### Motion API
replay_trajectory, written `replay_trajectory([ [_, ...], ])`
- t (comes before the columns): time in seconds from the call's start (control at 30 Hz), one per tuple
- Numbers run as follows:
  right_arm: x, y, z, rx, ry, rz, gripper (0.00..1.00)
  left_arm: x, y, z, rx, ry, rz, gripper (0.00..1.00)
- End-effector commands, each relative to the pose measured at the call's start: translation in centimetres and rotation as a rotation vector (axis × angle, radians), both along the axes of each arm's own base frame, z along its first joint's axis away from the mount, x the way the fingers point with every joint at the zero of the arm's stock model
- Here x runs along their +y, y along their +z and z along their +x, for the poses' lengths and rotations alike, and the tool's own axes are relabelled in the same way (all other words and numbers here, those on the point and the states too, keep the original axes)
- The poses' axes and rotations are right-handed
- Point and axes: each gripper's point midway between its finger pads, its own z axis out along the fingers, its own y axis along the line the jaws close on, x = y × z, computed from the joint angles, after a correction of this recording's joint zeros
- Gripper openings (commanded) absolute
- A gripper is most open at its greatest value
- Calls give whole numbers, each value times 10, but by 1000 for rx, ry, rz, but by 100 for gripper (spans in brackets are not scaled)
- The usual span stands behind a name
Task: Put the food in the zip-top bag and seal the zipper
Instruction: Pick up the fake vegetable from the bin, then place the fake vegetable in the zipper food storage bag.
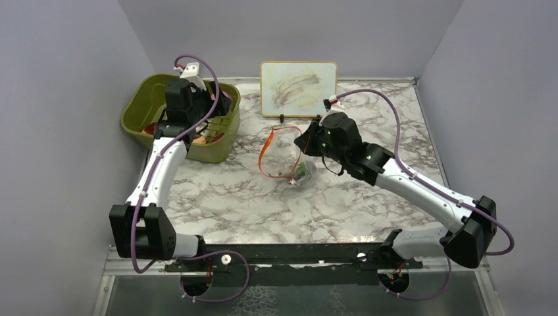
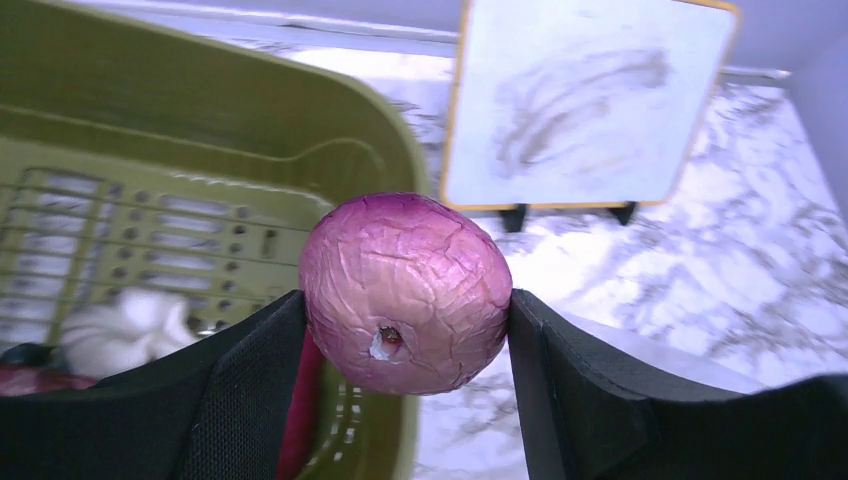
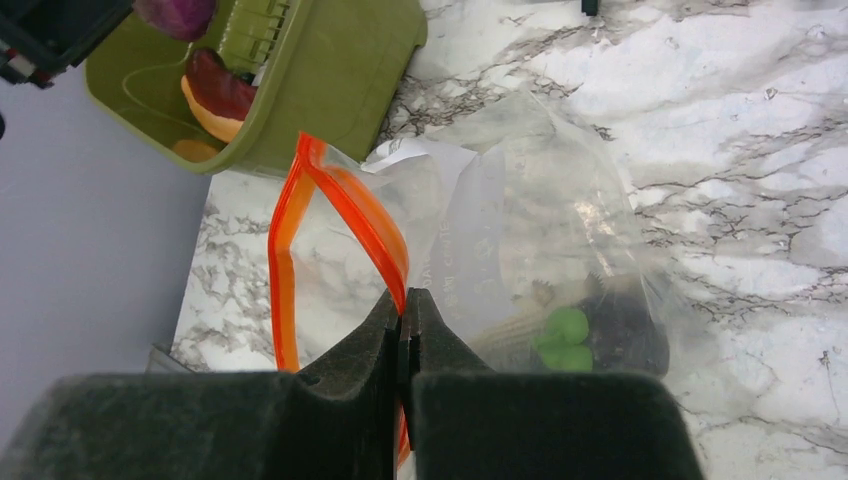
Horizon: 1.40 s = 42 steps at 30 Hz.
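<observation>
My left gripper (image 2: 405, 335) is shut on a round pink-purple toy food piece (image 2: 405, 290) and holds it above the olive-green bin (image 2: 150, 130); in the top view this gripper (image 1: 214, 105) is over the bin's right side. My right gripper (image 3: 405, 300) is shut on the orange-red zipper (image 3: 345, 195) and lifts the mouth of the clear zip-top bag (image 3: 520, 230), which gapes open. Inside the bag lie a green piece (image 3: 563, 335) and dark grapes (image 3: 625, 330). In the top view the bag (image 1: 293, 164) sits mid-table under the right gripper (image 1: 304, 141).
The bin (image 1: 148, 99) stands at the back left and holds the hot dog (image 3: 215, 90), an orange piece (image 3: 195, 150) and a whitish piece (image 2: 125, 325). A small whiteboard (image 1: 298, 89) stands at the back centre. Grey walls close the table on three sides.
</observation>
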Motion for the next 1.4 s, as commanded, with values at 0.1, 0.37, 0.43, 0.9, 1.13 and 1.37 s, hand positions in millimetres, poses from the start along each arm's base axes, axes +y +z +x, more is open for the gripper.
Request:
replay_trajectory([
  [0.1, 0, 20, 23, -62, -58, -7, 1, -81, 38, -44, -42, -314, -109, 38],
  [0.37, 0, 14, 27, -43, -85, -3, 1, -131, 65, -90, -45, -564, -212, 37],
  [0.43, 0, 11, 27, -33, -90, -1, 1, -140, 70, -102, -43, -617, -232, 37],
  [0.9, 5, 9, 30, -19, -89, 32, 1, -172, 59, -149, 22, -822, -332, 39],
  [1.13, 7, 5, 30, -7, -88, 44, 1, -182, 41, -156, 65, -843, -321, 41],
  [1.37, 8, 9, 29, -14, -82, 59, 1, -185, 9, -154, 144, -802, -287, 46],
])
